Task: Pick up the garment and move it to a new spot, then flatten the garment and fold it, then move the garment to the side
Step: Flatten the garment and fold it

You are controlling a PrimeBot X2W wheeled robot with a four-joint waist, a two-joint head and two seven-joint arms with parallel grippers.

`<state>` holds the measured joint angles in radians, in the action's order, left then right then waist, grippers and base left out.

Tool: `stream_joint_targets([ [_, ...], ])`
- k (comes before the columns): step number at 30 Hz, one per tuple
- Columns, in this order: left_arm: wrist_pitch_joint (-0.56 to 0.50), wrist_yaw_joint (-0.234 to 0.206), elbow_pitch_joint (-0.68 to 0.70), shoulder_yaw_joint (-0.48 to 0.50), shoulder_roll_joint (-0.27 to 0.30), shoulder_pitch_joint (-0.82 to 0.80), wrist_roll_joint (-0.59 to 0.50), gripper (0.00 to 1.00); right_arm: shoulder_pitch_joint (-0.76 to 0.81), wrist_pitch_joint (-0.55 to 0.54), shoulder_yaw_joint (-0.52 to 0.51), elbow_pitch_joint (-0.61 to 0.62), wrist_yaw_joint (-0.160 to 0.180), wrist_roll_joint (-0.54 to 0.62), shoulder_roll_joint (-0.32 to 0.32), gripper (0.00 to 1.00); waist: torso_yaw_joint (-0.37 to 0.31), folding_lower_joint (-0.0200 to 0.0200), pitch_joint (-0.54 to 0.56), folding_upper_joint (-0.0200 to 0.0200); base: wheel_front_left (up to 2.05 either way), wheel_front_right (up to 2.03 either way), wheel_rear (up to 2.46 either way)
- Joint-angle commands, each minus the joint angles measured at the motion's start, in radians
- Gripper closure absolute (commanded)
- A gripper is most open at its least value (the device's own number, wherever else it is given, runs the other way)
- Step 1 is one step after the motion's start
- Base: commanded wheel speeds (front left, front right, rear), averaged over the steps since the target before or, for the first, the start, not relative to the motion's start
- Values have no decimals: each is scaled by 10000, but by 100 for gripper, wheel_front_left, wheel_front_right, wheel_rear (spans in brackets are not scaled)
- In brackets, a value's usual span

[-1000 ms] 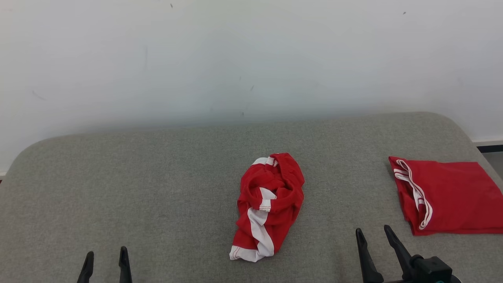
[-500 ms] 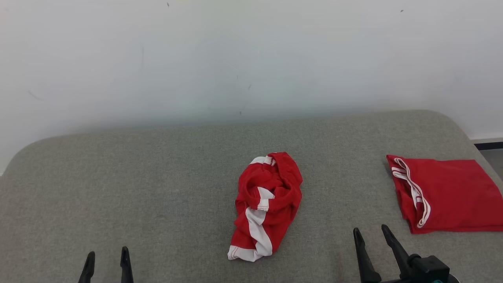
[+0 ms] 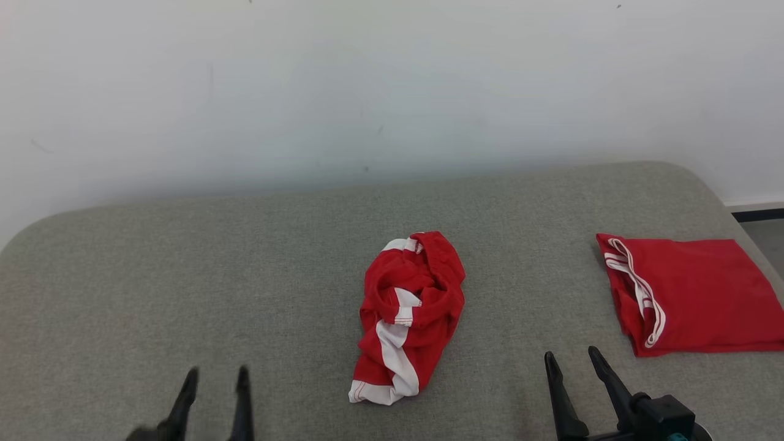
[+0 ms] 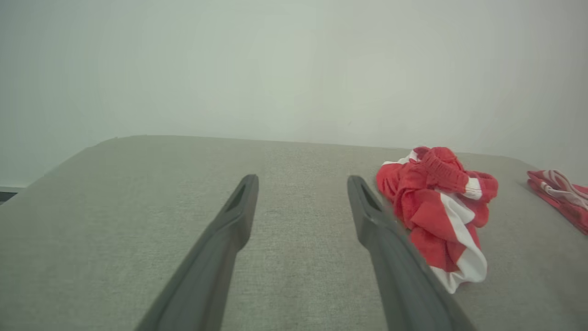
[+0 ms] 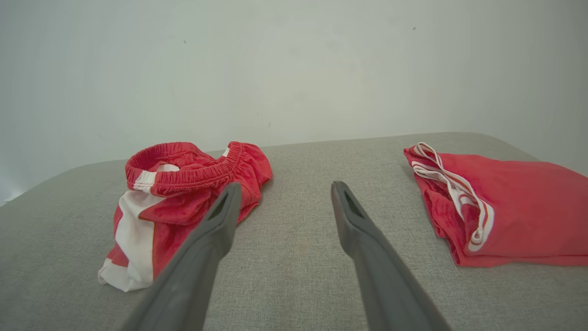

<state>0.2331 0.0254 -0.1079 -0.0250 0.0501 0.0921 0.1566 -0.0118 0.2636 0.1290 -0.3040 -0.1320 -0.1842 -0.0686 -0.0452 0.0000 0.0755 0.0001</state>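
Observation:
A crumpled red garment (image 3: 409,315) with white stripes lies bunched at the middle of the grey padded surface (image 3: 184,275); its elastic waistband shows in the right wrist view (image 5: 183,184). My left gripper (image 3: 217,375) stands open near the front edge, well to the left of the garment (image 4: 436,216), touching nothing. At the front right my right gripper (image 3: 571,358) is open too, empty, between the crumpled garment and a folded one.
A folded red garment with white trim (image 3: 689,294) lies flat at the right end of the surface, also seen in the right wrist view (image 5: 500,207). A pale wall (image 3: 367,92) rises behind. Dark floor edge (image 3: 759,214) shows far right.
The head camera has shifted slightly, so the whole picture sits a bit higher and further left. My left gripper has come forward and to the right, toward the crumpled garment. The right gripper holds its place.

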Motion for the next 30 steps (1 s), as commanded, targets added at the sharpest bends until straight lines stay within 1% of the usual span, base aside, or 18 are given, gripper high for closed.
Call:
stream_joint_targets([
  [1, -248, 163, -53, -168, 5, -580, 12, 0, -86, 8, 18, 12, 30, 15, 13, 0, -71, 0, -56, -1, 0, 0, 0],
  [3, -777, 431, -349, -587, 70, -1283, -3, 0, -114, 8, 60, -2, 30, 17, 12, 0, -165, 0, -114, -1, 0, 0, 0],
  [7, -1956, 815, -1147, -1331, 71, -2942, 390, 0, -258, 8, 195, -42, 30, -9, 26, 0, -440, 0, -245, -1, 0, 0, 0],
  [10, -2900, 963, -1886, -2223, 102, -4097, 412, 0, -361, 8, 360, -77, 30, -41, 29, 0, -784, 0, -384, -1, 0, 0, 0],
  [13, -3436, 1033, -2544, -3206, 249, -5001, 441, 0, -505, 7, 476, -94, 30, -46, 14, 0, -1184, 0, -547, -1, 0, 0, 0],
  [15, -3668, 1038, -2935, -3990, 467, -5495, 614, 0, -574, 7, 584, -106, 30, -55, 9, 0, -1467, 0, -663, -1, 0, 0, 0],
  [19, -4040, 1035, -3688, -5239, 1053, -6163, 1106, 0, -709, 8, 735, -128, 30, -98, -4, 0, -2023, 0, -852, -1, 0, 0, 0],
  [20, -4040, 1035, -3688, -5239, 1053, -6163, 1106, 0, -709, 8, 735, -128, 30, -98, -4, 0, -2023, 0, -852, -1, 0, 0, 0],
  [22, -4105, 1037, -3932, -5760, 1346, -6375, 1333, 0, -720, 7, 786, -142, 30, -116, 1, 0, -2216, 0, -924, -1, 0, 0, 0],
  [26, -4211, 1038, -4386, -6371, 1789, -6649, 1631, 0, -702, 8, 795, -141, 30, -170, 7, 0, -2431, 0, -1030, -1, 0, 0, 0],
  [30, -4264, 1039, -4899, -6731, 2049, -6900, 1572, 0, -727, 8, 814, -119, 30, -185, 14, 0, -2545, 0, -1084, -1, 0, 0, 0],
])
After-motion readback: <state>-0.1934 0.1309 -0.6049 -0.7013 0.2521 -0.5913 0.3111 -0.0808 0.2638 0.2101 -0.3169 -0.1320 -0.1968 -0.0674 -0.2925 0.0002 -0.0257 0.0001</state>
